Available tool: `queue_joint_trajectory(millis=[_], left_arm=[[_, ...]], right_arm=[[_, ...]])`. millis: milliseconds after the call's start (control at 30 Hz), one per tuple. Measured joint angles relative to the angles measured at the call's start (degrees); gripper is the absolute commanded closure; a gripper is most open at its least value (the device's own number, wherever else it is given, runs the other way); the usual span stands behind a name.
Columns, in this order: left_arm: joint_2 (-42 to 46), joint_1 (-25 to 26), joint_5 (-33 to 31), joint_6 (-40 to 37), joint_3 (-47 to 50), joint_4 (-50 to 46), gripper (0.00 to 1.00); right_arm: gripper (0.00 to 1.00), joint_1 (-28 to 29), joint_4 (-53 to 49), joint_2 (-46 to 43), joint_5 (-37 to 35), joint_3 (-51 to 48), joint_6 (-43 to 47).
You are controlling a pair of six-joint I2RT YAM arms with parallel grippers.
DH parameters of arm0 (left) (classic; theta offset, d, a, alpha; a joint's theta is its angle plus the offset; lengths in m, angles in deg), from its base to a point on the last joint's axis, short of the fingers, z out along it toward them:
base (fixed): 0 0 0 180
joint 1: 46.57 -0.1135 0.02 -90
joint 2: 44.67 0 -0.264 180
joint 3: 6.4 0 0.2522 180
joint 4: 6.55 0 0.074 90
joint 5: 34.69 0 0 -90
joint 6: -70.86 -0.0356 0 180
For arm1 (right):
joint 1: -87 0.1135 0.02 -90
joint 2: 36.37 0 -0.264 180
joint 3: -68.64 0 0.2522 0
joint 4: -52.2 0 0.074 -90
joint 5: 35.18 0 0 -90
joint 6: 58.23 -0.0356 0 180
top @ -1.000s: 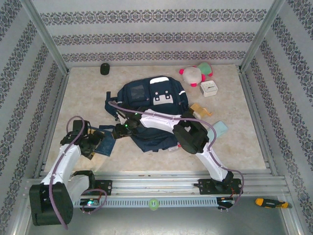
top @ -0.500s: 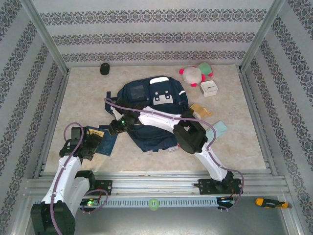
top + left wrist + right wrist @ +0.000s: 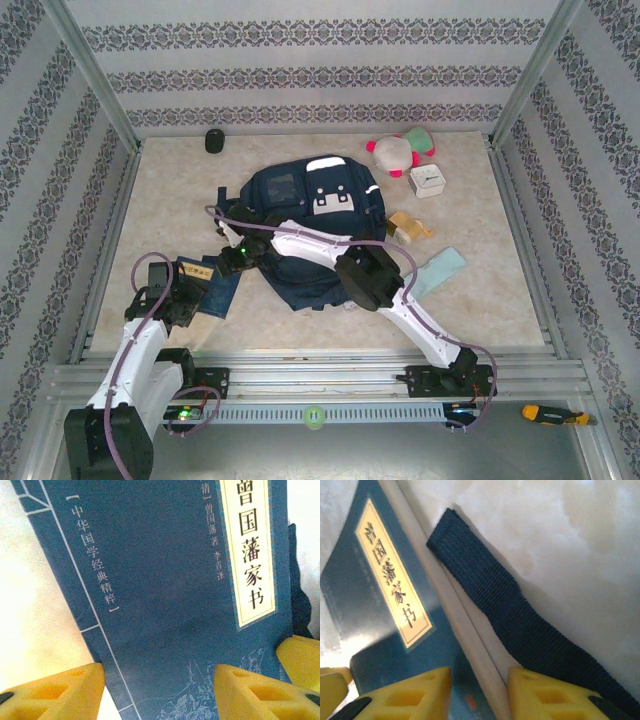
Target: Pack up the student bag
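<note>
The student bag (image 3: 310, 225), navy with white buckle patches, lies flat in the middle of the table. One of its straps (image 3: 510, 615) runs beside a flat dark blue book (image 3: 215, 285) with a cream title label (image 3: 247, 550) to the bag's left. My left gripper (image 3: 185, 297) hangs low over the book's near end, open, one finger (image 3: 50, 692) at the spine edge and the other over the cover. My right gripper (image 3: 228, 262) is at the book's far side, its jaws narrowly apart astride the white page edge (image 3: 470, 630), one finger (image 3: 555, 695) touching it.
A pink and green plush toy (image 3: 400, 150) and a white box (image 3: 428, 181) sit at the back right. A tan item (image 3: 408, 225) and a pale teal item (image 3: 437, 270) lie right of the bag. A small black object (image 3: 214, 141) stands at the back left.
My right gripper has slid slightly left at the book's far edge. The left arm has dropped lower over the book's near end. Both pairs of jaws have narrowed.
</note>
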Motion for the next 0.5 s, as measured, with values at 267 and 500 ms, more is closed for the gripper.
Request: queue_joint_trajectory(millis=[267, 500], left_arm=[[-2.1, -0.1, 0.2, -0.7, 0.6, 4.0, 0.39], [-4.3, -0.2, 3.7, -2.4, -1.2, 6.4, 0.32]], right_arm=[[0.77, -0.4, -2.0, 0.0, -0.5, 0.2, 0.1], [0.79, -0.9, -4.5, 0.0, -0.3, 0.8, 0.0]])
